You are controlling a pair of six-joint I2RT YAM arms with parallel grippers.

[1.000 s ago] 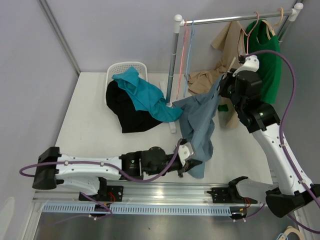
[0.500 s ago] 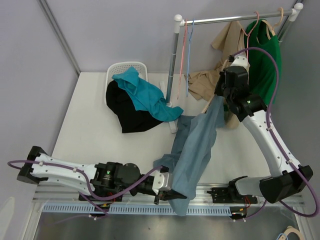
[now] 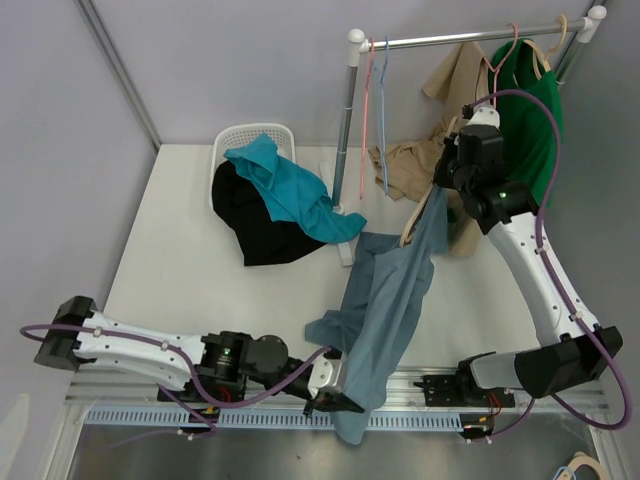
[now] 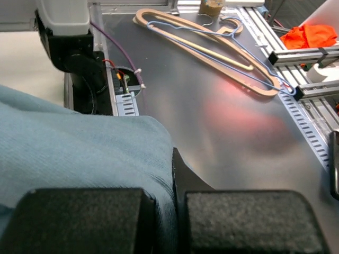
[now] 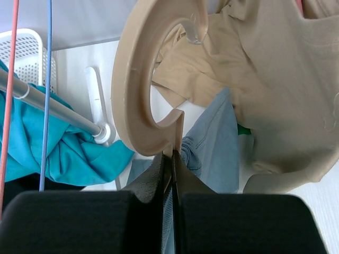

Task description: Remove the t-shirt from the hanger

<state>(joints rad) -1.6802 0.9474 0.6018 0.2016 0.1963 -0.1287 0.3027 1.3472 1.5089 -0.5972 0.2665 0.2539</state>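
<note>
The t-shirt (image 3: 385, 300) is a soft, blue-grey knit, light and limp. It is stretched as a taut band between the grippers, from right of centre in the overhead view down to the bottom centre, where its lower end trails past the front edge of the table (image 3: 180, 260). Cloth like this has no stiffness, so it will stretch and bunch rather than slide cleanly, and it may well catch on the hanger's shoulders. The hem or a side seam looks the best place to grip it, since a thick fold there will not slip out.

Its upper end is on the tan hanger (image 5: 130, 90), whose broad hook fills the upper middle of the right wrist view. The hanger is rigid and smooth, best held by its narrow neck.

The left gripper (image 4: 177, 217) is pinched fully together on a fold of the shirt's lower edge. The right gripper (image 5: 170, 201) is clamped tight on the thin neck just below the hook.

A beige garment (image 5: 265, 79) hangs just behind, draped from the rail (image 3: 450, 38) at upper right. A white basket (image 3: 232, 135) heaped with clothes sits at upper left.
</note>
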